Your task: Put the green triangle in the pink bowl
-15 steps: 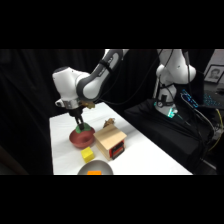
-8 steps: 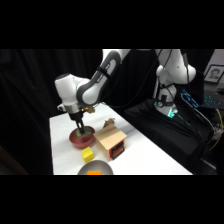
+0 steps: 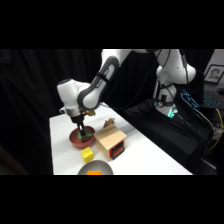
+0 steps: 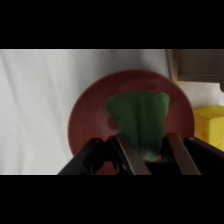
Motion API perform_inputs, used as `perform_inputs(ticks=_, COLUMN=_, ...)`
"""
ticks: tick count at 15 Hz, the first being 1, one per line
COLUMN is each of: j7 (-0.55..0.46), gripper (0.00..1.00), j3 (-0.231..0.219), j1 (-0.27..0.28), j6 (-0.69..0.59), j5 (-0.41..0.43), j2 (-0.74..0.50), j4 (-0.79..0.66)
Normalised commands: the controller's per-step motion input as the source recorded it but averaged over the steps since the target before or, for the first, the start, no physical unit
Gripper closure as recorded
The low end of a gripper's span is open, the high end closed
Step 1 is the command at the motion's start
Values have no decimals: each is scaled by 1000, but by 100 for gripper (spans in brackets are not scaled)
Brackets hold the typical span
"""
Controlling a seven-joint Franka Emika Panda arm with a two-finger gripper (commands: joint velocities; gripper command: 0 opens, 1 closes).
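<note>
In the wrist view the gripper (image 4: 144, 145) holds the triangle (image 4: 140, 120) between its two fingers (image 4: 127, 152), closed on its lower part, right over the inside of the pink bowl (image 4: 87, 120). Compared with a second ago, the gripper has come down lower into the bowl (image 3: 75, 140); the triangle (image 3: 83, 134) now seems at the bowl's floor. Beside the bowl stand the yellow cube (image 3: 88, 154) and, farther, the wooden box (image 3: 111, 142). I judge only the release is left.

Pretty dark room, black curtain (image 3: 35, 90) all around behind the white table (image 3: 145, 157), black cloth (image 3: 170, 132) draped off to the right.
</note>
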Motion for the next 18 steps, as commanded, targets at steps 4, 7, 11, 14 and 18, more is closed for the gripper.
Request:
perform_inputs(ticks=4, j7=3, gripper=11, j3=5, j1=-21, j6=-37, j5=110, j2=44, j4=153)
perform_inputs(ticks=7, j7=-19, gripper=0, j3=17, j1=-26, j6=-154, j5=115, j2=-26, j4=137)
perform_inputs(ticks=11, j7=1, gripper=0, j3=-8, j1=-2, j6=-240, j5=76, j2=-120, j4=93)
perform_inputs(ticks=14, j7=28, gripper=0, j3=-25, j1=29, j6=-345, j5=53, j2=-262, j4=21)
perform_inputs(ticks=18, j7=45, gripper=0, j3=-30, j1=54, j6=-300, j5=46, j2=-322, j4=-43)
